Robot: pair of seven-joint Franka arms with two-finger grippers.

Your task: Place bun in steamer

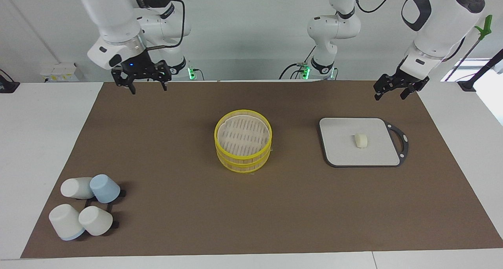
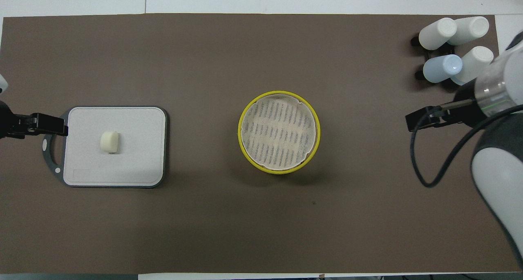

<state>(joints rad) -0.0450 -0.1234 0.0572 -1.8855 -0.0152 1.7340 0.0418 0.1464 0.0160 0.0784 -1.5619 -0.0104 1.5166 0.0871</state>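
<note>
The bun (image 1: 361, 140), a small pale cream lump, lies in the middle of a grey board (image 1: 338, 149) toward the left arm's end of the table; it also shows in the overhead view (image 2: 109, 142). The steamer (image 1: 243, 145), yellow-rimmed in two stacked tiers with a pale slatted top, stands at the middle of the brown mat (image 2: 279, 132). My left gripper (image 1: 391, 95) is open and empty, raised over the mat's edge beside the board's handle. My right gripper (image 1: 149, 89) is open and empty, raised over the mat toward the right arm's end.
The grey board (image 2: 135, 157) has a black rim and a handle loop. Several white and blue cups (image 1: 84, 206) stand on a black rack farther from the robots at the right arm's end, also in the overhead view (image 2: 453, 47).
</note>
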